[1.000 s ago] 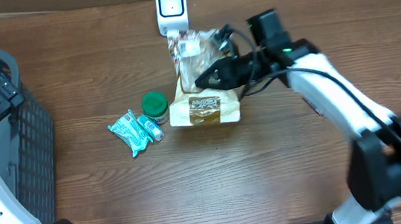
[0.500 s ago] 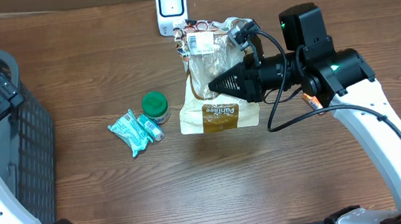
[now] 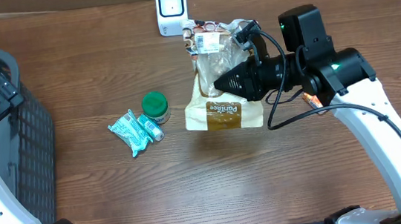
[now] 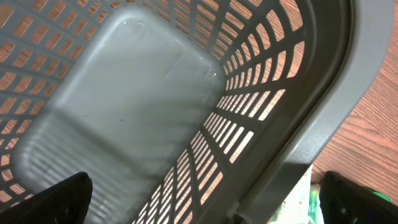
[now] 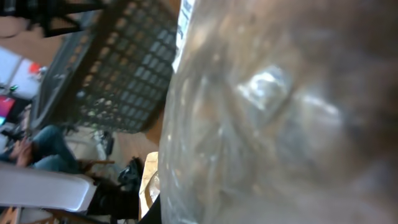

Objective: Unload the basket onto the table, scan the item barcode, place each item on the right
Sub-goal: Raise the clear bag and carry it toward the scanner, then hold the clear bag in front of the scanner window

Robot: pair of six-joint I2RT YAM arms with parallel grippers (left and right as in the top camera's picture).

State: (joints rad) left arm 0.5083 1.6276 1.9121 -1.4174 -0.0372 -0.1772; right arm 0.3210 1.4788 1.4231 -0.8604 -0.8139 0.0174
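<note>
Step in hand: presenting the item to the scanner. Pick looks done, scan not confirmed.

- Right gripper [image 3: 221, 81] is clamped on the clear bag [image 3: 223, 111], pinching it mid-body. Fingers are buried in the plastic; the right wrist view shows mostly blurred clear film close to the lens.
- The bag hangs from that grip over the middle of the table [image 3: 193, 187], brown label end toward the near side. The shadow under it suggests it's off the surface, but I can't be sure.
- The bag's far end carries a white sticker [image 3: 208, 41], just beside the scanner [image 3: 171, 7]. Probably the barcode, but too small to read.
- The scanner stands upright at the far edge, face toward the table. The sticker sits to its right, not squarely in front.
- Left gripper [image 4: 205, 208] is spread wide and empty, parked over the grey basket [image 4: 124, 112]. It's well apart from the action.
- A green-lidded jar [image 3: 155, 104] and a teal packet [image 3: 134, 132] lie left of the bag, untouched.

Next move, my read: shift the bag left and tilt it so the sticker faces the scanner window, then hold steady. Risks: the thin plastic crumples or glares over the code, and the floppy top end may fold away from the window.
</note>
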